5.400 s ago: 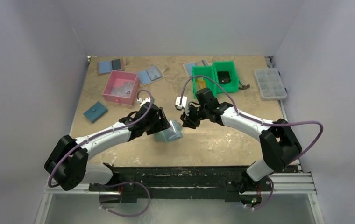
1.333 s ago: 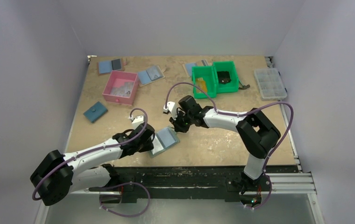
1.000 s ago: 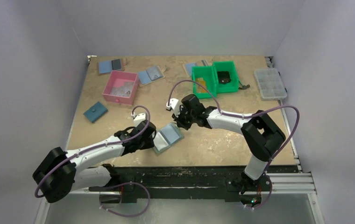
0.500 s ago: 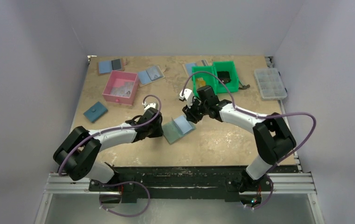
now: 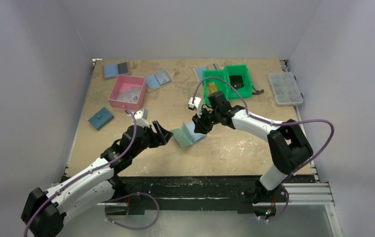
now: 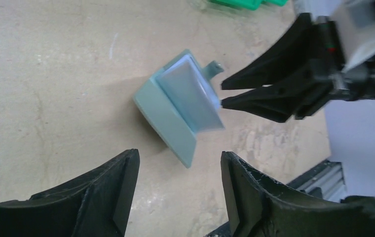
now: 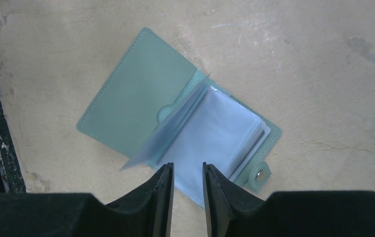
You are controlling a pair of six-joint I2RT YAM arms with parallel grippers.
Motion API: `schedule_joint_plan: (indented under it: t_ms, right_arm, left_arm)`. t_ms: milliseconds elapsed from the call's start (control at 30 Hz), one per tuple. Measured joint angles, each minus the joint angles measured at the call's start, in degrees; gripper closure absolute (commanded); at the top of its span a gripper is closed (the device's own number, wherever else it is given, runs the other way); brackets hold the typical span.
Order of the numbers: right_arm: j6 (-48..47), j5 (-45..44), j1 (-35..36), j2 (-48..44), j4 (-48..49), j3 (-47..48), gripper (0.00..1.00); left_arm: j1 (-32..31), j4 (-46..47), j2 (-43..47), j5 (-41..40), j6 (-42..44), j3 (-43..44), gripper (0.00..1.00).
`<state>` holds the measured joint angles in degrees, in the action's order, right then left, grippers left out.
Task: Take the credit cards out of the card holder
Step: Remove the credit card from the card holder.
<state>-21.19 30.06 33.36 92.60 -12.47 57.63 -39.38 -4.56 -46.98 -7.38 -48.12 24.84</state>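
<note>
Two hands were at the holder (image 7: pixel 136 98) half a second back; now the left hand (image 5: pixel 165 133) has let go and backed off toward its own side, its fingers spread wide with only bare desk (image 5: pixel 235 148) between them. The holder lies near the middle of the desk, open flat. One grey-green cover is flat on the surface, and the other half, with the clear sleeves (image 7: pixel 215 133), lies flat too, toward the right hand (image 7: pixel 188 174). That hand has its fingers a narrow slit apart right at the sleeves' free edge; whether they nip a leaf or merely touch it I cannot tell. One leaf stands lifted away from the stack.

My reading is that the holder is now left to the right arm alone. Nothing pins the cover down, so a pull on a sleeve may drag the whole holder instead of freeing a card. No orange shows in the sleeves from the wrist view; they look empty, though deeper leaves are hidden.

The green bin (image 5: pixel 225 68) at the back has two compartments, the left with orange-yellow cards (image 5: pixel 211 89), the right with a black thing (image 5: pixel 240 82). The pink box (image 5: pixel 124 104) holds pale, clear items I cannot name. The clear organiser (image 5: pixel 285 88) at the far right is too small to read
</note>
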Motion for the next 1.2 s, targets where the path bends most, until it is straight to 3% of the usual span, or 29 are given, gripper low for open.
schedule_joint_plan:
  t_ms: [133, 400, 533, 1200]
  right_arm:
    - [1.14, -0.04, 0.00, 2.91, -0.61, 0.00, 0.65]
    - [3.32, -0.33, 0.00, 6.51, -0.83, 0.11, 0.60]
    - [4.09, -0.55, 0.00, 6.51, -0.81, 0.35, 0.50]
    - [3.93, -5.44, 0.00, 6.51, -0.81, 0.98, 0.48]
  left_arm:
    - [0.04, 6.60, 2.58, 3.67, -2.93, -4.50, 0.34]
    - [0.04, 15.06, -1.27, 9.14, -7.85, -8.79, 0.34]
    - [0.04, 18.25, -2.27, 10.01, -9.40, -10.56, 0.34]
    - [0.04, 23.37, -6.56, 10.21, -11.34, -15.58, 0.34]
